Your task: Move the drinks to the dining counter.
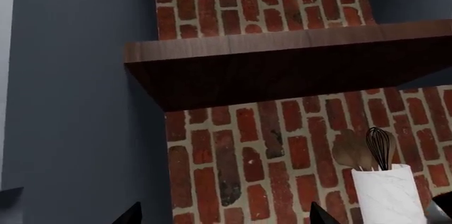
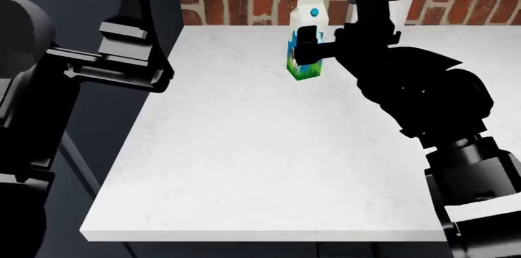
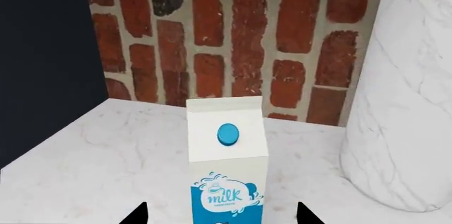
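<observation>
One of the drinks, a white milk carton (image 2: 309, 14) with a blue cap and blue-and-green print, stands upright near the back of a white counter top (image 2: 244, 148). My right gripper (image 2: 309, 46) is level with the carton and open. In the right wrist view the carton (image 3: 227, 155) stands between the two spread fingertips (image 3: 135, 215), with a gap on each side. My left gripper (image 2: 158, 69) hangs off the counter's left edge, open and empty (image 1: 226, 217), facing the brick wall. The dining counter is out of view.
A marble utensil holder (image 3: 403, 102) stands close beside the carton, against the brick wall (image 3: 233, 38); it holds a whisk and wooden spoons (image 1: 378, 150). A dark wooden shelf (image 1: 282, 65) juts from the wall above. A dark grey panel (image 1: 78, 102) stands left of the counter.
</observation>
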Controlling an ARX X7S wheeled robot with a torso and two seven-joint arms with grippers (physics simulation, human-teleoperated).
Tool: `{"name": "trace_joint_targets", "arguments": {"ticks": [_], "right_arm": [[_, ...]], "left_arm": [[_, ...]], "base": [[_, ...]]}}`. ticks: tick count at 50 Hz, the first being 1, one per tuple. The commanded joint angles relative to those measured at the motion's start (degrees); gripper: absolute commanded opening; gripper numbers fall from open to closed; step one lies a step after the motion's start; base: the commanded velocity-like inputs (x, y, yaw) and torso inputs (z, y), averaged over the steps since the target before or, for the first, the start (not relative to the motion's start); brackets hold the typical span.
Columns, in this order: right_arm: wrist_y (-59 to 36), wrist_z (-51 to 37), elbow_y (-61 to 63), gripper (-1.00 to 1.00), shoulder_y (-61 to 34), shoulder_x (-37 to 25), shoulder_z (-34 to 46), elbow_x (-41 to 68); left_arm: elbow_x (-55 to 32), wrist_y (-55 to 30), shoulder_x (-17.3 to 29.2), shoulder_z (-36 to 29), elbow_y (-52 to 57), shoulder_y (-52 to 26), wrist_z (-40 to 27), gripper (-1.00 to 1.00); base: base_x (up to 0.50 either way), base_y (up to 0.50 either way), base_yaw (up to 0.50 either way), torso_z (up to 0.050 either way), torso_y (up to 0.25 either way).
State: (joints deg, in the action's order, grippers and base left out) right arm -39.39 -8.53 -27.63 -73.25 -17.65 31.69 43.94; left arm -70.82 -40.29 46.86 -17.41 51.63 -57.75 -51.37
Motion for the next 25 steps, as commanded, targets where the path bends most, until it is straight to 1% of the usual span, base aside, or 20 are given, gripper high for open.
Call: {"name": "trace_joint_targets", "arguments": {"ticks": [1, 14, 20, 22, 25], "right_arm": [[2.92, 3.33, -8.40, 1.00, -2.75, 2.03, 2.23, -3.07], [7.91, 10.16, -21.82, 1.00, -7.53, 5.69, 4.60, -6.17], [14.08, 14.69, -36.01, 1.00, -11.72, 9.45, 5.10, -8.28], [18.80, 17.48, -45.80, 1.00, -14.18, 12.09, 5.44, -9.64], [18.81, 18.45, -47.29, 1.00, -14.42, 12.68, 4.09, -10.97]], "left_arm": [[0.77, 0.03, -0.05, -0.54, -0.26, 0.46, 0.20, 1.00], [1.86, 0.21, -0.19, -1.11, -0.72, 1.01, 0.64, 1.00], [2.10, 0.64, 0.37, -0.84, -0.78, 1.80, 0.89, 1.00], [2.23, 0.75, 0.36, -0.89, -0.93, 1.92, 1.09, 1.00], [2.21, 0.80, 0.42, -0.87, -1.09, 1.89, 1.17, 1.00]], "base": [[0.00, 0.00, 0.00, 0.000, 0.000], [0.00, 0.00, 0.00, 0.000, 0.000], [0.00, 0.00, 0.00, 0.000, 0.000], [0.00, 0.00, 0.00, 0.000, 0.000], [0.00, 0.00, 0.00, 0.000, 0.000]]}}
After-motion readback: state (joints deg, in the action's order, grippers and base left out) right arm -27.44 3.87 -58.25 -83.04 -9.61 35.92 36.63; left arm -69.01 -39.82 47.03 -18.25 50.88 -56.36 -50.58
